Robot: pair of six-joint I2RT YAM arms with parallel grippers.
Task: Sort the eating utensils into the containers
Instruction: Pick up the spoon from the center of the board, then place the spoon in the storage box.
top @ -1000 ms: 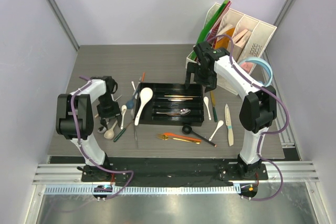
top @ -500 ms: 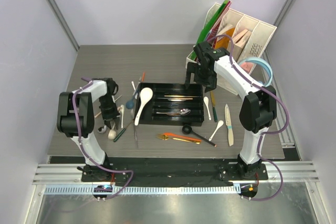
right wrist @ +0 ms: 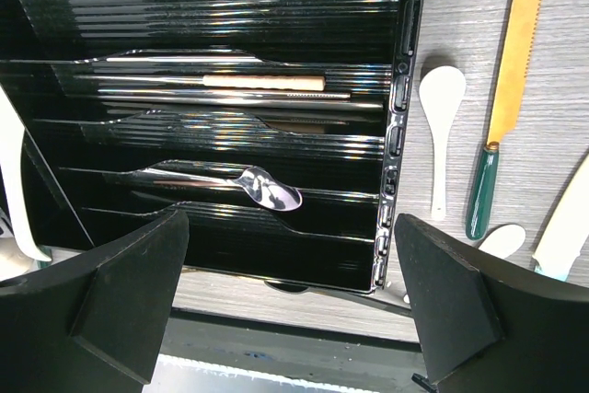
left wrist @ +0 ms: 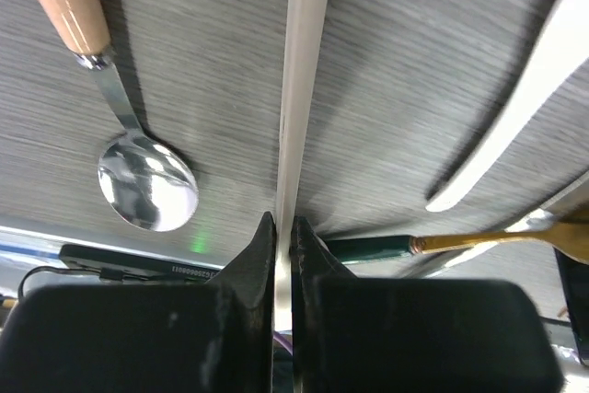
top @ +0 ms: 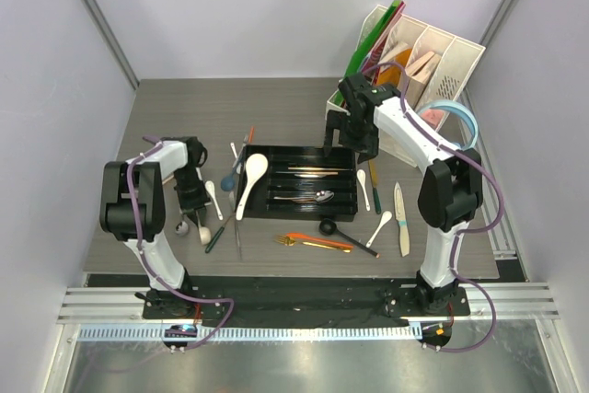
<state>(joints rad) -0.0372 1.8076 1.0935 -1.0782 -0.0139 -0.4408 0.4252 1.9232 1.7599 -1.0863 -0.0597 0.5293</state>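
We see the left arm folded tight, wrist tipped down to the desk point(top: 193, 108) left of the black cutlery tray point(right wrist: 230, 16). The left gripper point(left wrist: 283, 227) has its jaws closed on a slim white utensil handle point(left wrist: 302, 71) beside a steel spoon point(left wrist: 147, 190). The right arm reaches out, and the right gripper point(right wrist: 290, 227) hangs over the tray's right end, jaws wide apart and empty.

- Left gripper point(top: 191, 202): at 9 o'clock in the top view, elbow folded, wrist pointing down, jaws pinched on a thin white utensil point(left wrist: 299, 89).
- Right gripper point(top: 346, 140): at 1 o'clock, arm stretched forward, jaws spread wide.
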